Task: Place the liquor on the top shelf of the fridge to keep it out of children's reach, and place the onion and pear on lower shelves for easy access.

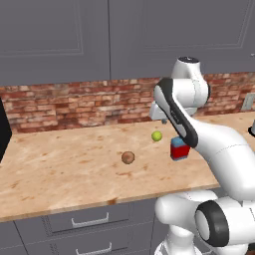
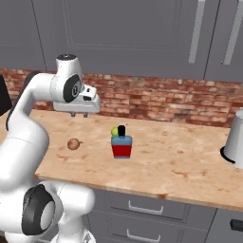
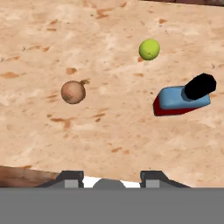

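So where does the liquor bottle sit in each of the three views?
Left base view: liquor right of centre, partly behind the arm.
Right base view: liquor at centre of the counter.
Hand view: liquor right of centre, seen from above.
Shared landmark: the pear right beside it.

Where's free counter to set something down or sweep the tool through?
Wide bare counter left of the onion, out to the dark edge at far left. Another open stretch between the liquor and the white appliance at right. Front strip along the counter edge is bare too. Tight spot: pear sits close behind the liquor, with the onion nearby.
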